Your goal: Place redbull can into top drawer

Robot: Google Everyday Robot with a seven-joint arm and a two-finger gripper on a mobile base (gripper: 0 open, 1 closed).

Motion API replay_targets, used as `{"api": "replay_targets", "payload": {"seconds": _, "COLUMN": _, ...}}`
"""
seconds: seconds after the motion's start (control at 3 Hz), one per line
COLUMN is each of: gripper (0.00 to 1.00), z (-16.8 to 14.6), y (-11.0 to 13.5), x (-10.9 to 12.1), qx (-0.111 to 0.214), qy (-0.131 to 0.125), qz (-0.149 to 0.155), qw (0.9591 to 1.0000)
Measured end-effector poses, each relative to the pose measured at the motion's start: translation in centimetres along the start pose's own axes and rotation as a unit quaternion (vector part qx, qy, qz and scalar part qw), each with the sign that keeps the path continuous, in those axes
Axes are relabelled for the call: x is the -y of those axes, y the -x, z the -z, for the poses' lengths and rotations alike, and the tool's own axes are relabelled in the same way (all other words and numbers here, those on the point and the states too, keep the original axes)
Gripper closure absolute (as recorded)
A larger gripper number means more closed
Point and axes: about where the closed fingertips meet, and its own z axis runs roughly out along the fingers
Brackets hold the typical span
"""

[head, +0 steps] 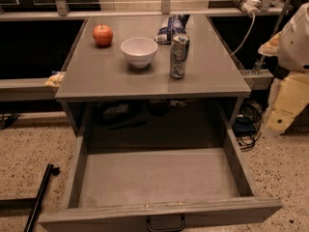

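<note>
The redbull can (179, 56) stood upright on the surface (106, 79), with the top drawer (159, 178) pulled out below.
It was probably set near the front edge for an easy drop. The gripper (282, 108) hung at the right, well apart from the can, and it was spread open.

A round red apple (102, 35) sits near the back left of the flat grey counter (96, 81). A white ceramic bowl (139, 51) stands upright near the middle. Behind it and to the right, a crumpled blue and white snack bag (170, 29) lies at the back edge. A slim black bar (41, 192) lies on the speckled terrazzo floor (29, 144) at the left. Tangled black cables (247, 124) lie to the right.
</note>
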Motion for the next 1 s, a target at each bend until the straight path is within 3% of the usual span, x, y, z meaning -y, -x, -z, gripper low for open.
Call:
{"api": "replay_targets", "payload": {"seconds": 0.67, "gripper": 0.00, "z": -0.3, "y": 0.3, "x": 0.6, "qx": 0.009, "qy": -0.006, "qz": 0.000, "qw": 0.9999}}
{"api": "replay_targets", "payload": {"seconds": 1.0, "gripper": 0.00, "z": -2.2, "y": 1.2, "x": 2.4, "qx": 0.034, "qy": -0.012, "qz": 0.004, "qw": 0.9993}}
